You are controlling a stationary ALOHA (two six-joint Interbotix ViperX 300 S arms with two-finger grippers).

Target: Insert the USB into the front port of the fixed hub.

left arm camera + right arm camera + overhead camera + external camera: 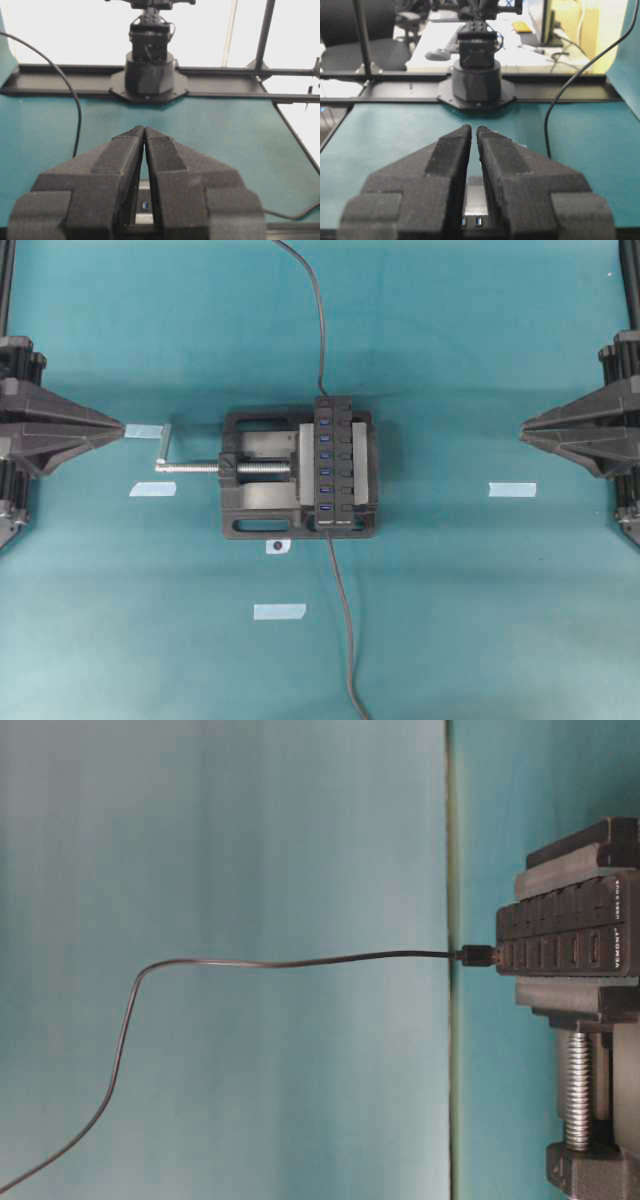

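Observation:
The fixed hub [335, 465], a narrow black strip with a row of blue ports, sits clamped in a black vise [250, 510] at the table's middle. The USB [327, 537] sits in the hub's front end, and its thin dark cable [346, 640] trails toward the near edge. From table level the plug [472, 956] meets the hub [565, 940] end-on. My left gripper [122, 430] rests far left, its tips touching [144, 128]. My right gripper [522, 426] rests far right; a narrow slit parts its tips [474, 127], with nothing between them.
The vise's silver screw handle [165, 445] sticks out to the left. The hub's own cable [318, 320] runs off the far edge. Pale tape strips [152, 489] [512, 489] [279, 611] lie on the teal mat around the vise.

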